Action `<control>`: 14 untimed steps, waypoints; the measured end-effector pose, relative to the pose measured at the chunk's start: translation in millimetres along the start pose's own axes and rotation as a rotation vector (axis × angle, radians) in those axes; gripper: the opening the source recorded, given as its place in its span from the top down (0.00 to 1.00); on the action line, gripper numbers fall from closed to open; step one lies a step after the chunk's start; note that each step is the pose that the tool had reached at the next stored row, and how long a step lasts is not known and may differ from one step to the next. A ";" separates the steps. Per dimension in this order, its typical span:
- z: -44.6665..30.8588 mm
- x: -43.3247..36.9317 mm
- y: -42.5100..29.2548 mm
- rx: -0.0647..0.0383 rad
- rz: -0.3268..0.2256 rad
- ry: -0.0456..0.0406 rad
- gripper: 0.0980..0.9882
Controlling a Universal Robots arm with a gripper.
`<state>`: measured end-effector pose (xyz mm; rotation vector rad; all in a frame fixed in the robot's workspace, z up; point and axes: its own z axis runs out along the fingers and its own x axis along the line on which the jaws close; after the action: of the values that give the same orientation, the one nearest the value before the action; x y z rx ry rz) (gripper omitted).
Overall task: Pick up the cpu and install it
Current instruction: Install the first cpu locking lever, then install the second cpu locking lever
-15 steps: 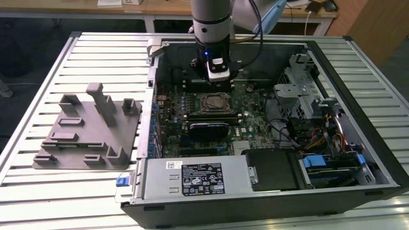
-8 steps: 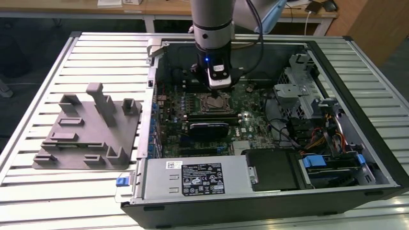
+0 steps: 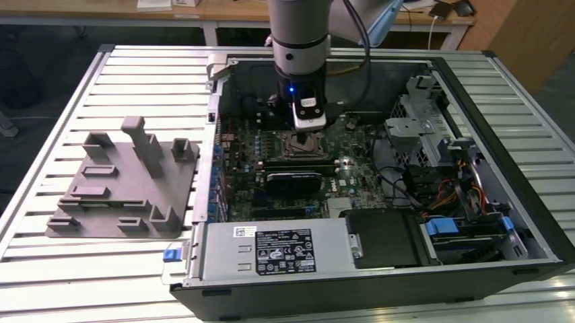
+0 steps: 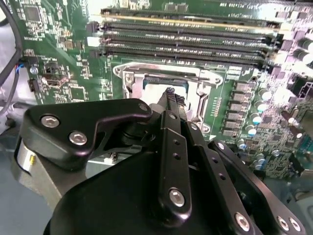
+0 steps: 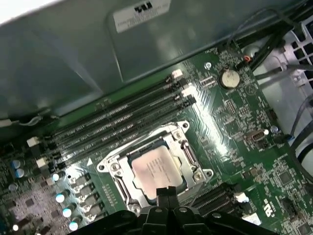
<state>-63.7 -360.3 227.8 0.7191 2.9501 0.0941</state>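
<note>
In the exterior view, the claw (image 3: 310, 139) hangs low inside the open computer case (image 3: 503, 222) at frame centre, right over the motherboard socket (image 3: 292, 147); the grey fixture block (image 3: 126, 182) sits at left on the desk (image 3: 54, 282). In the second wrist view, the claw's fingers (image 4: 171, 100) look drawn narrow together, tips at the socket's edge. In the first wrist view, the cpu (image 5: 155, 171) lies flat within the socket frame, lower centre, fingertips just beside it. Judging by this, placement looks done, and the claw appears empty.
</note>
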 end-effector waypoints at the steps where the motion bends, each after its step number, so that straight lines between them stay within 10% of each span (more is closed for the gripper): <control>1: 0.1 -0.5 -1.0 0.001 0.000 0.0009 0.99; 14: -3.5 -1.5 -2.1 0.002 0.000 0.0020 0.99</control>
<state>-63.7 -363.0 231.2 0.7196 2.9524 0.0925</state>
